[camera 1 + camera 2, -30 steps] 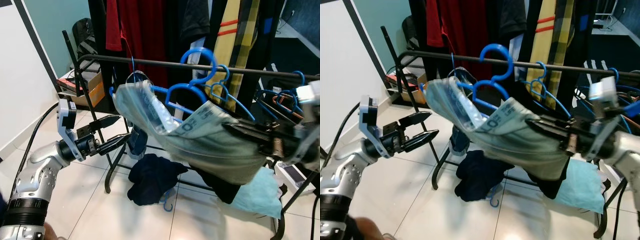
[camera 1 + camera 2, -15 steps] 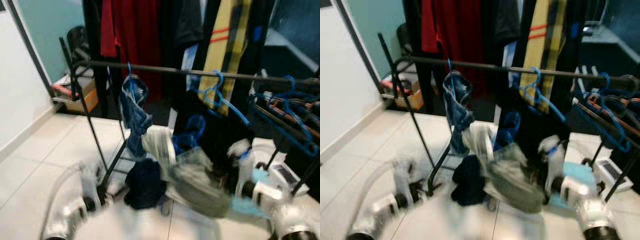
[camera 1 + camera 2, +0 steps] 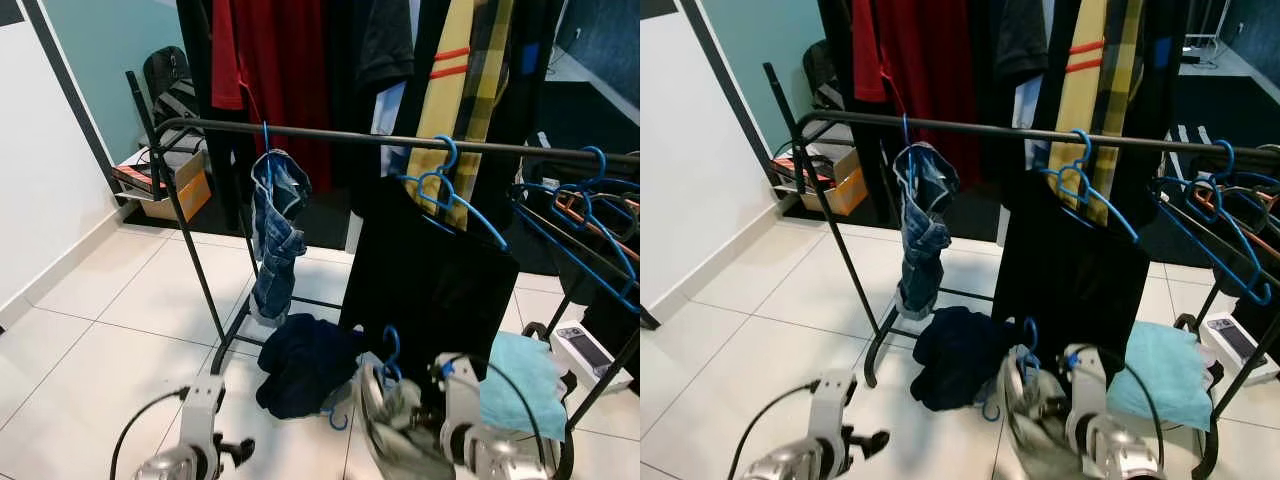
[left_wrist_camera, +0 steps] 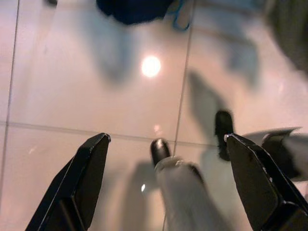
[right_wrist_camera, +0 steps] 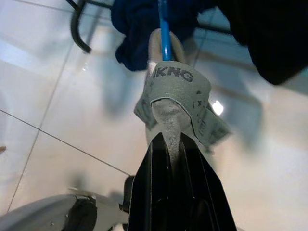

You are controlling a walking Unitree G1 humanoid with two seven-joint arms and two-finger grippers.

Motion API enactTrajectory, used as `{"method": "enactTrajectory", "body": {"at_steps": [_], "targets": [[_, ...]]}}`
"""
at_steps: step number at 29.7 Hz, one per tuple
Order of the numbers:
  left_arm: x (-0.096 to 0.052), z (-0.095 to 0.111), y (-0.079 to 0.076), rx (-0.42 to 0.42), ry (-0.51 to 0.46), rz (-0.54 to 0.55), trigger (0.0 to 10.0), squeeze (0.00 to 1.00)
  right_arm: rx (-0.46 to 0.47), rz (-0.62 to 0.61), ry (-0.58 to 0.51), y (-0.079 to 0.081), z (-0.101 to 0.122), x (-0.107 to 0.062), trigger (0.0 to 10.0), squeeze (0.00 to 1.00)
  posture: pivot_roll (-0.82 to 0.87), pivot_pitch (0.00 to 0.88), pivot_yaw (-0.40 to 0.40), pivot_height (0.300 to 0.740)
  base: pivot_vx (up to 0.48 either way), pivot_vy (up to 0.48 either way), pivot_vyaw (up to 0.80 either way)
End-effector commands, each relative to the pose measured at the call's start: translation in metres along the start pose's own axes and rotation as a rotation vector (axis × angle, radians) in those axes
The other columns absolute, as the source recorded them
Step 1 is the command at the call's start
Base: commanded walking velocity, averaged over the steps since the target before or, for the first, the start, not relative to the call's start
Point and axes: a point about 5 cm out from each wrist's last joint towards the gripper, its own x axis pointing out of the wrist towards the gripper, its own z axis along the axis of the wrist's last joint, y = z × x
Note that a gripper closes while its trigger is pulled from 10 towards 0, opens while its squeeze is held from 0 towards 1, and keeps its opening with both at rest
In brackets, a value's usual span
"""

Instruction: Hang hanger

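A blue hanger [image 3: 391, 347] carrying a grey-green garment [image 3: 384, 424] hangs low near the floor, in front of the black clothes rail [image 3: 350, 136]. My right gripper [image 5: 171, 144] is shut on the garment's bunched cloth just below the hanger's blue hook [image 5: 165, 29]. In the eye views the right wrist [image 3: 461, 420] sits beside the garment at the bottom edge. My left gripper [image 4: 166, 138] is open, fingers [image 4: 91, 163] wide apart, pointing down at the tiled floor; in the left eye view this gripper [image 3: 238, 451] sits low at the bottom left.
On the rail hang a denim piece [image 3: 276, 215] and a black shirt [image 3: 430, 275] on blue hangers; empty blue hangers [image 3: 590, 215] crowd the right end. Dark blue clothes [image 3: 305, 362] lie on the floor by the rack's foot. A teal cloth [image 3: 520, 372] lies at right.
Both arms have dropped from rail height to near the floor. The hanger with the grey-green garment came down with the right gripper, away from the rail. The eye camera view hardly shifted.
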Motion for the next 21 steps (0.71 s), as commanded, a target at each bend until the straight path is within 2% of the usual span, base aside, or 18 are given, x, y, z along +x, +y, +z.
{"method": "enactTrajectory", "body": {"at_steps": [1, 2, 4, 9, 15, 21], "targets": [[-0.001, -0.013, 0.002, 0.009, 0.044, 0.029, 10.0, 0.00, 0.006, -0.022, -0.006, 0.001, -0.005, 0.001, 10.0, 0.00, -0.05, 0.000, 0.073, 0.740, 0.000, 0.000, 0.00], [-0.003, -0.027, 0.001, -0.014, 0.090, 0.037, 10.0, 0.00, -0.069, -0.060, 0.025, -0.001, -0.010, 0.000, 10.0, 0.00, -0.05, 0.000, 0.073, 0.740, 0.000, 0.000, 0.00], [-0.003, -0.031, 0.000, 0.016, 0.110, 0.024, 10.0, 0.00, -0.042, -0.084, 0.026, -0.002, -0.011, 0.001, 10.0, 0.00, -0.05, 0.000, 0.071, 0.740, 0.000, 0.000, 0.00], [-0.004, -0.025, 0.006, 0.003, 0.106, 0.054, 10.0, 0.00, -0.059, -0.139, 0.058, -0.005, -0.010, 0.003, 10.0, 0.00, -0.04, 0.000, 0.056, 0.740, 0.000, 0.000, 0.00], [-0.003, -0.022, 0.006, 0.026, 0.108, 0.057, 10.0, 0.00, -0.068, -0.145, 0.054, -0.006, -0.009, 0.003, 10.0, 0.00, -0.03, 0.000, 0.041, 0.740, 0.000, 0.000, 0.00], [-0.004, -0.032, 0.004, 0.036, 0.117, 0.059, 10.0, 0.00, -0.071, -0.161, 0.054, -0.009, -0.012, 0.002, 10.0, 0.00, -0.03, 0.000, 0.035, 0.740, 0.000, 0.000, 0.00]]}}
